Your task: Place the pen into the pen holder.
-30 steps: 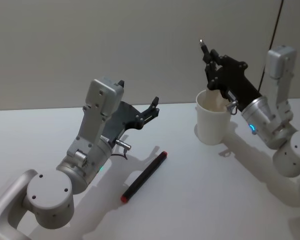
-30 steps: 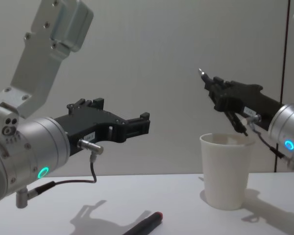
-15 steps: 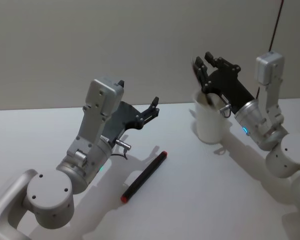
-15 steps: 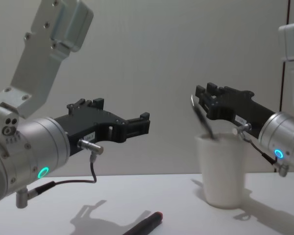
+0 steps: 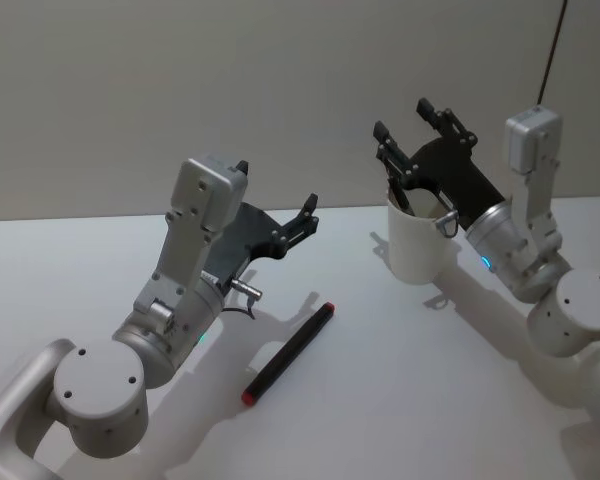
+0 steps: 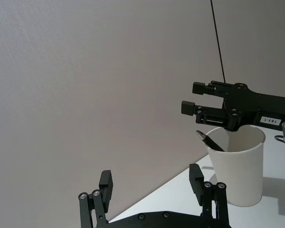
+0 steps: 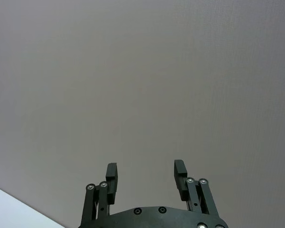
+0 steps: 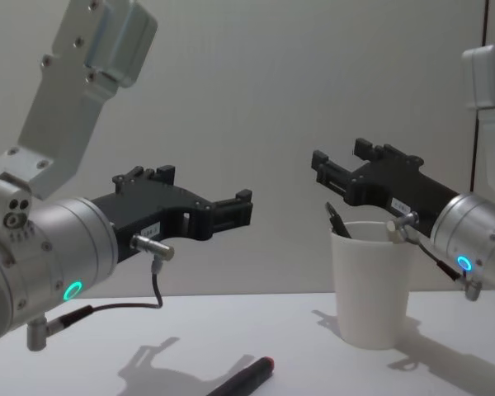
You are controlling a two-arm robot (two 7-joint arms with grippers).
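A red-tipped marker (image 5: 290,352) lies on the counter (image 5: 400,400) near my open left tool (image 5: 311,213). My right tool (image 5: 402,120) hangs open just above the pen holder (image 5: 415,250), the pen (image 5: 402,195) leaning inside

On your table (image 5: 400,400), the pen holder (image 5: 417,245) stands upright on the right side, toward the back, near the wall (image 5: 180,80). The pen (image 5: 401,196) sits inside it, leaning, with its upper end poking above the rim on the holder's left side. Your right gripper (image 5: 402,120) hangs just above the holder's rim, apart from the pen, with its arm reaching in from the right. A marker (image 5: 290,352) lies flat on the table, left of the holder and nearer to you, well apart from it and running diagonally. Your left gripper (image 5: 278,188) is raised above the table on the left, behind the marker, pointing toward the holder.
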